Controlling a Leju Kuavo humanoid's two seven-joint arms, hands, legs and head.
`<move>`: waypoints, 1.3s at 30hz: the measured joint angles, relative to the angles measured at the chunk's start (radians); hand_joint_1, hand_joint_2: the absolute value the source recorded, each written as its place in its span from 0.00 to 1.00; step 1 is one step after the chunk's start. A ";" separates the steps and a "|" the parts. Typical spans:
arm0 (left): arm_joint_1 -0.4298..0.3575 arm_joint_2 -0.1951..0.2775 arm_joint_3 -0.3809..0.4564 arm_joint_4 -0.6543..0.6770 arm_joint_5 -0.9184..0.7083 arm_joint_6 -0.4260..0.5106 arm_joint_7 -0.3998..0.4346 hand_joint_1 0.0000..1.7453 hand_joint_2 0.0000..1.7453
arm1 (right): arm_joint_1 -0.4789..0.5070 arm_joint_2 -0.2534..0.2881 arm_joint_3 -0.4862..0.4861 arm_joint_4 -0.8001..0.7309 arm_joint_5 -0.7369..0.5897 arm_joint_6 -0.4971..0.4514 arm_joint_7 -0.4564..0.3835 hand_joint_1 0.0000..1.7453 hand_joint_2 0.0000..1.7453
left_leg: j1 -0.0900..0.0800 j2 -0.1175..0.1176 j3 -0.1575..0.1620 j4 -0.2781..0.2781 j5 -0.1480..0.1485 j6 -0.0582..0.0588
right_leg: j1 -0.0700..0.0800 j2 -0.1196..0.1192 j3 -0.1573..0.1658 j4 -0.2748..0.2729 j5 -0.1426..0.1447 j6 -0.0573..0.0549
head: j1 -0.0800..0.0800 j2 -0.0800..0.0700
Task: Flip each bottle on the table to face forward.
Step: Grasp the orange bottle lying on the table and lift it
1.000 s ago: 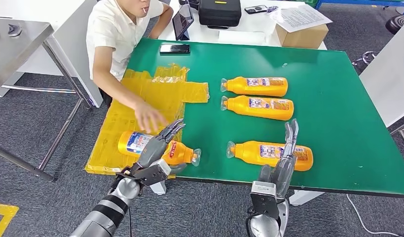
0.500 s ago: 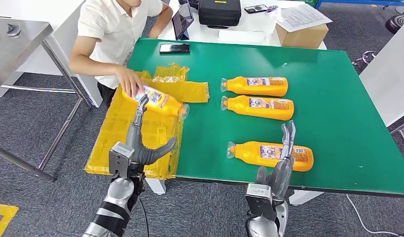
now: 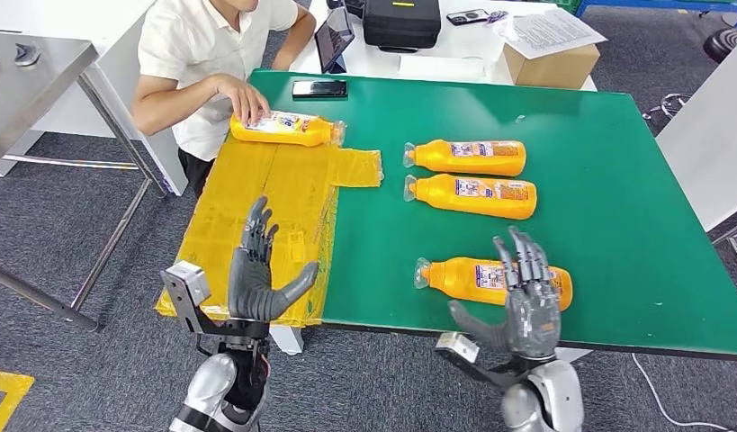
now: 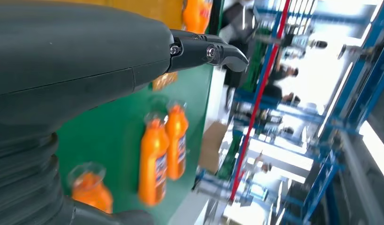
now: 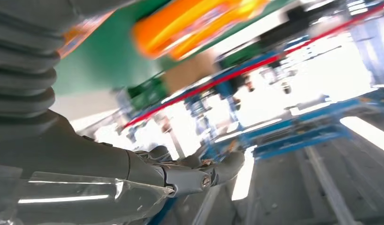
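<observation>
Four orange bottles lie on their sides: two (image 3: 464, 157) (image 3: 471, 196) close together mid-counter, one (image 3: 490, 281) nearer the front edge, one (image 3: 286, 129) on yellow sheeting.

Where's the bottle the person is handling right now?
In the head view, that bottle lies at the far left of the green table, under the person's hand, on the yellow sheet.

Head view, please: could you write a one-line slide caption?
Both hands, left hand and right hand, open above the green table beside four orange bottles.

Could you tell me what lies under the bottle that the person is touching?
The bottle rests on yellow sheeting over the green table; the sheeting hides what is beneath it.
</observation>
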 joint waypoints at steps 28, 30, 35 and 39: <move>0.108 0.062 -0.111 -0.054 -0.144 -0.208 0.077 0.00 1.00 | -0.196 -0.344 0.254 0.445 0.001 0.203 0.423 0.00 1.00 | 0.000 0.001 0.001 0.000 -0.001 0.001 | 0.000 0.001 0.000 0.000 0.000 0.000 | 0.000 0.000; 0.106 0.063 -0.118 -0.055 -0.144 -0.208 0.078 0.00 1.00 | -0.220 -0.350 0.273 0.472 0.002 0.195 0.433 0.00 1.00 | 0.000 0.001 0.001 0.000 -0.001 0.001 | 0.000 0.001 0.000 0.000 0.000 0.000 | 0.000 0.000; 0.097 0.063 -0.133 -0.055 -0.136 -0.209 0.081 0.00 1.00 | -0.290 -0.354 0.301 0.564 0.005 0.183 0.449 0.00 1.00 | 0.000 0.002 0.003 0.000 0.000 0.001 | 0.000 0.001 0.002 0.000 0.000 0.000 | 0.000 0.000; 0.091 0.063 -0.134 -0.055 -0.131 -0.210 0.084 0.00 1.00 | -0.330 -0.353 0.317 0.623 0.020 0.181 0.466 0.00 1.00 | 0.000 0.002 0.005 0.000 0.000 0.001 | 0.000 0.001 0.003 0.000 0.000 0.000 | 0.000 0.000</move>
